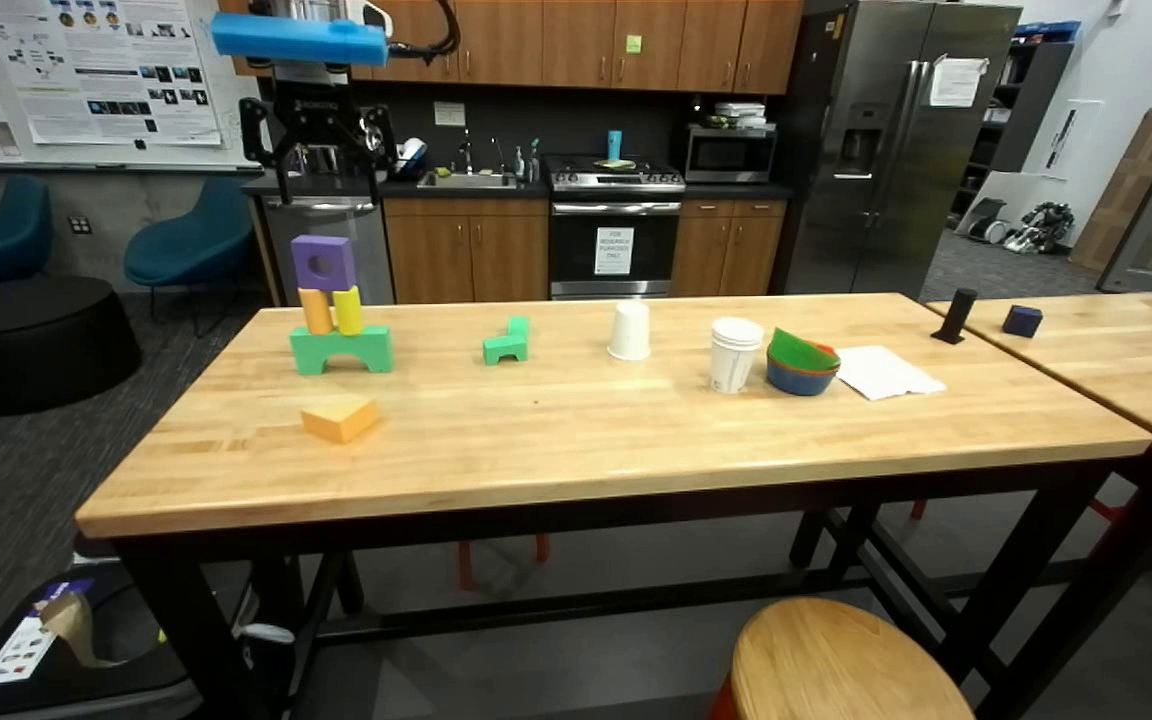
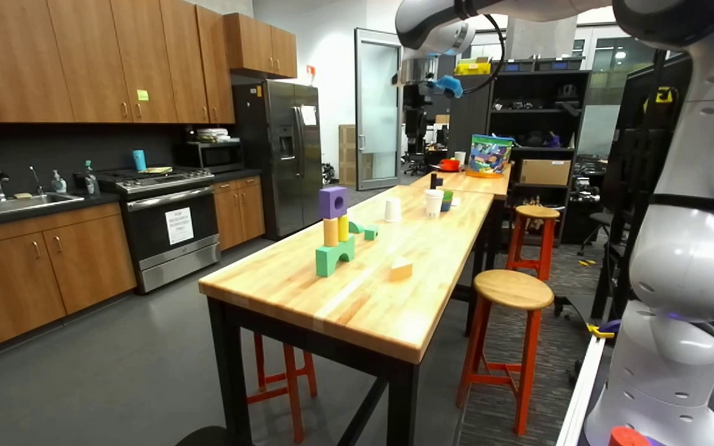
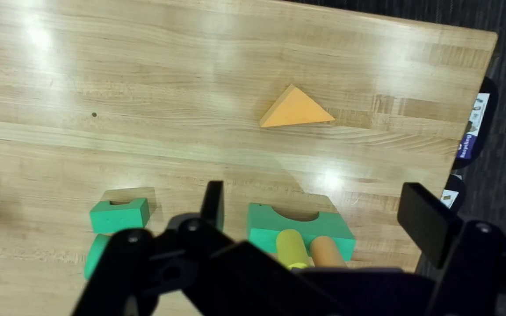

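Exterior view: tool spread apart, hanging higher than the purple block on two cylinders

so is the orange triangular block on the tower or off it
Off: the orange triangular block lies on the wooden tabletop, and all three views show a gap between it and the block tower.

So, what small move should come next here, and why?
Probably ease the end effector down toward the orange triangular block. The jaws stand open and empty above the table, and that block lies alone, apart from the stack topped by the purple block, so this approach seems unlikely to topple anything.
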`<action>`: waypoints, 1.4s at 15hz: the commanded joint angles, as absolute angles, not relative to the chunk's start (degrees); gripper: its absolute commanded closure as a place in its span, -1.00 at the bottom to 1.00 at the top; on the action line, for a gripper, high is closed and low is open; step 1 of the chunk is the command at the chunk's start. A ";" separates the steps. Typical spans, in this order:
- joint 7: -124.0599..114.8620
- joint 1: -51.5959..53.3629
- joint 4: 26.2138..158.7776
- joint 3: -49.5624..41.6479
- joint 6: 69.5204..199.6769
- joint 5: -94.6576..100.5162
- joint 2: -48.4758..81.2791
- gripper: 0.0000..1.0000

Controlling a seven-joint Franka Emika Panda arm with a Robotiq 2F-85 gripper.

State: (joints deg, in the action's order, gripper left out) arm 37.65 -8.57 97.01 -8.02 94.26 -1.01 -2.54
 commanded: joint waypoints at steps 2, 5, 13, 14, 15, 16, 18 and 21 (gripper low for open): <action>36.19 -7.95 95.74 -8.05 94.11 -1.81 -1.16 -1.00; 33.93 -7.17 96.03 -7.30 94.65 -2.20 -0.48 -1.00; 27.67 -6.22 102.62 -6.22 100.08 -0.97 -2.41 -1.00; 27.62 -6.39 102.66 -6.40 99.98 -0.78 -2.21 -1.00; 27.49 -6.47 103.35 -6.49 100.11 -0.68 -2.53 -1.00; 27.66 -6.57 104.26 -6.62 100.28 -0.53 -2.98 -1.00; 28.09 -6.66 105.27 -6.85 99.88 -0.39 -3.61 -1.00; 28.41 -6.75 108.13 -7.08 99.92 -0.29 -5.98 -1.00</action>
State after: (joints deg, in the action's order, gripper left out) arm 28.53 -6.74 103.87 -6.88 99.11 -1.23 -1.84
